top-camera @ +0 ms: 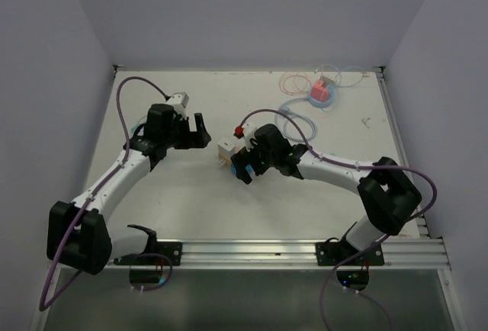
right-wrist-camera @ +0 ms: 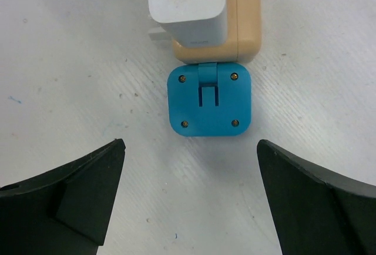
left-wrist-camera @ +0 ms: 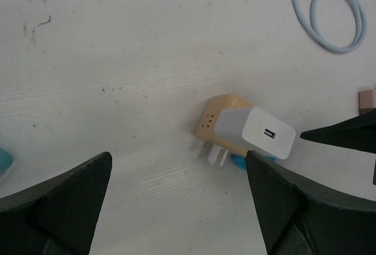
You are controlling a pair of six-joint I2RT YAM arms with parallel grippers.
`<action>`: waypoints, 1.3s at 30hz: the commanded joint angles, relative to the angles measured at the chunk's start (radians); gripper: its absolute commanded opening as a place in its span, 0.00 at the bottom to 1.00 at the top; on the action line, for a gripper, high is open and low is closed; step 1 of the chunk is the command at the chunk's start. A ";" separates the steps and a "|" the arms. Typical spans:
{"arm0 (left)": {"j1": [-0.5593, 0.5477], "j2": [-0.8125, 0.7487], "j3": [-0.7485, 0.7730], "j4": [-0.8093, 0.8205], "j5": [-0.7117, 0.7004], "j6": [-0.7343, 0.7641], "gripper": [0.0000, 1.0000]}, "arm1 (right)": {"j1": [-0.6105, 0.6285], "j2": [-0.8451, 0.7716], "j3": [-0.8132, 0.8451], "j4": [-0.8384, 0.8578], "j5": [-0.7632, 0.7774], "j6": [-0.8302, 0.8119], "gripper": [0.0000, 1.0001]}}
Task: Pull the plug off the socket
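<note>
Reaching left from the right base, elbow bent, low over table [top-camera: 191, 209], with right gripper [right-wrist-camera: 191, 149] spread wide and empty before plug [right-wrist-camera: 210, 99], itself joined to socket [right-wrist-camera: 248, 20] beside charger [right-wrist-camera: 188, 2]; opposite, angled in from the left, left gripper [left-wrist-camera: 179, 155] likewise released

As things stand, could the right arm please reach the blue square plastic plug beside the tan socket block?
Probably yes: the open right gripper faces the blue plug, and nothing lies between them.

White table [top-camera: 191, 209] (scuffed), tan socket [left-wrist-camera: 220, 107] with white plug [left-wrist-camera: 258, 130], blue block [right-wrist-camera: 210, 99], coiled pale cable [left-wrist-camera: 339, 50]
</note>
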 commanded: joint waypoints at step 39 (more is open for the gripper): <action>-0.432 0.534 0.524 -0.396 -0.328 0.334 0.87 | -0.289 -0.333 -0.329 0.197 0.125 0.328 0.98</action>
